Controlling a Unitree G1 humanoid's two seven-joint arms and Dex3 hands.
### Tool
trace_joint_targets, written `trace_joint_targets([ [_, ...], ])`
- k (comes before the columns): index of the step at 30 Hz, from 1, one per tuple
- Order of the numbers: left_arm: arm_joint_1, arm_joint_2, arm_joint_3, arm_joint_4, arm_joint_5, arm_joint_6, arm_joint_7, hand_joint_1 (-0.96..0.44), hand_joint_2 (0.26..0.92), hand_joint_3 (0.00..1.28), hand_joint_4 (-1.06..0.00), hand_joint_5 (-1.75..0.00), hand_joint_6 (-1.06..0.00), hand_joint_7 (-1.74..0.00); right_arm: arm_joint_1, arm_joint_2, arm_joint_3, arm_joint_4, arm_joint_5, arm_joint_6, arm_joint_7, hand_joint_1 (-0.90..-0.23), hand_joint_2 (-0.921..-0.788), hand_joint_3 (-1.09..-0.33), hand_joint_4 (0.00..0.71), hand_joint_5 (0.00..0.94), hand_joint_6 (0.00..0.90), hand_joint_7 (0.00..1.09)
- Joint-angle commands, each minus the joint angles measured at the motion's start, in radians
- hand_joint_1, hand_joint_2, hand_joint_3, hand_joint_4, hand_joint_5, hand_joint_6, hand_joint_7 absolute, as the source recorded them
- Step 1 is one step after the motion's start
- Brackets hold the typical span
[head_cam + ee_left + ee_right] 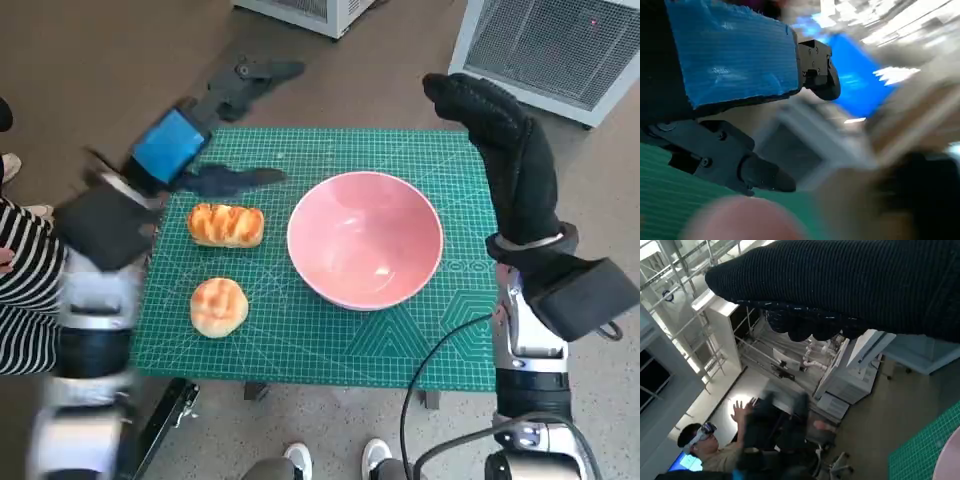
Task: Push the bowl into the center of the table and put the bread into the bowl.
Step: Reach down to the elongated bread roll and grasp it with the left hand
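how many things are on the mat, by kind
bread: 2, one long, one round
bowl: 1, pink
total: 3

The bowl (365, 238) sits on the mat (300, 330), right of centre. Two bread rolls lie left of it: one (226, 224) farther, one (219, 306) nearer. The left hand (190, 135) is apparently above the far-left corner; the right hand (500, 130), the far-right corner
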Motion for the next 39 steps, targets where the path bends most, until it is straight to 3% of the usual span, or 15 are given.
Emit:
trace_joint_targets([
  [1, -0.05, 0.072, -0.054, 0.057, 0.093, 0.044, -0.022, 0.01, 0.766, 0.01, -0.2, 0.0, -0.34, -0.17, 0.023, 0.003, 0.001, 0.016, 0.003, -0.005, -0.008, -0.801, -0.921, -0.727, 0.182, 0.013, -0.001, 0.61],
  [13, -0.143, 0.101, -0.175, 0.289, 0.196, 0.004, -0.086, 0.13, 0.776, 0.01, -0.19, 0.0, -0.39, -0.06, 0.019, 0.005, -0.008, 0.054, 0.012, -0.034, -0.01, -0.77, -0.921, -0.724, 0.18, 0.009, -0.001, 0.6],
  [27, -0.242, 0.035, -0.307, 0.539, 0.306, 0.018, -0.097, 0.03, 0.769, 0.01, -0.19, 0.0, -0.38, -0.02, 0.016, 0.013, -0.01, 0.071, 0.017, -0.042, -0.015, -0.762, -0.921, -0.724, 0.181, 0.008, 0.0, 0.6],
  [39, -0.305, -0.057, -0.398, 0.803, 0.384, -0.026, -0.02, -0.03, 0.764, 0.01, -0.19, 0.0, -0.37, -0.01, 0.023, 0.015, -0.013, 0.069, 0.025, -0.037, -0.018, -0.757, -0.921, -0.724, 0.181, 0.006, -0.001, 0.61],
])
